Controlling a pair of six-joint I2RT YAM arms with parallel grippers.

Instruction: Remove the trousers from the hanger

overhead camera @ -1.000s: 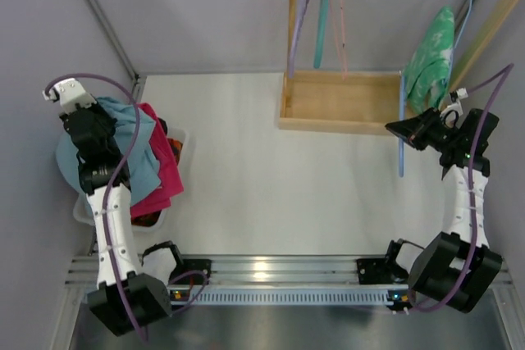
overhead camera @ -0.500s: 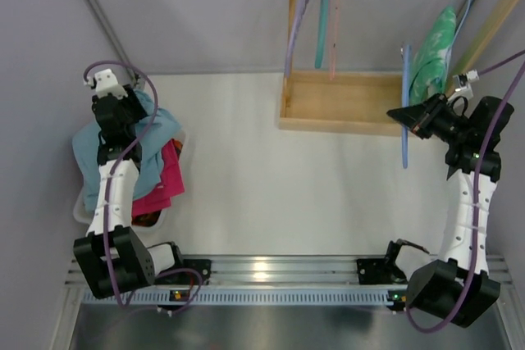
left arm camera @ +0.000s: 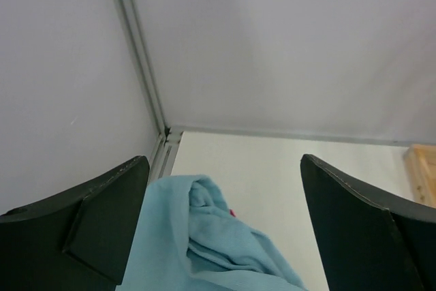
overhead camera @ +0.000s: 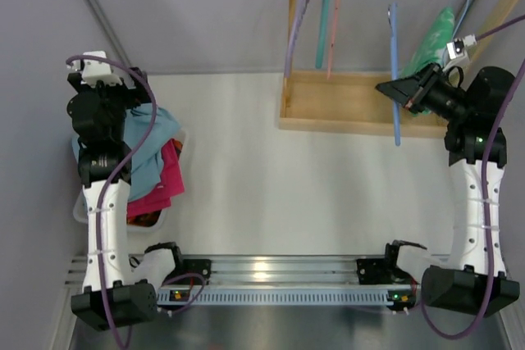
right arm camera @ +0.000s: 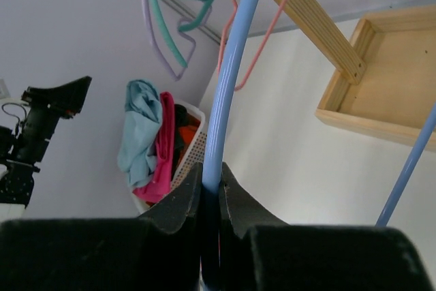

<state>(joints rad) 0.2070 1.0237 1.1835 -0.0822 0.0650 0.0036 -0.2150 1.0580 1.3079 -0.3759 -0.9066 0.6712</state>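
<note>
The light blue trousers (overhead camera: 152, 141) lie draped over the laundry basket (overhead camera: 79, 211) at the left, also seen in the left wrist view (left arm camera: 204, 236) and the right wrist view (right arm camera: 139, 131). My left gripper (overhead camera: 105, 100) hovers just above them, open (left arm camera: 223, 161), holding nothing. The blue hanger (overhead camera: 394, 71) is bare and held upright at the right, near the wooden rack. My right gripper (overhead camera: 390, 90) is shut on the hanger's blue bar (right arm camera: 228, 73), its jaws (right arm camera: 211, 168) pinching it from both sides.
A wooden box-shaped rack (overhead camera: 344, 100) stands at the back, with teal (overhead camera: 324, 14), purple (overhead camera: 299, 22) and pink (overhead camera: 335, 14) hangers hanging above it. A green garment (overhead camera: 431, 47) hangs at the far right. A pink garment (overhead camera: 160, 182) spills from the basket.
The left gripper opened and let go of the trousers, which now rest on the basket. The right arm raised the blue hanger up and back toward the rack.
</note>
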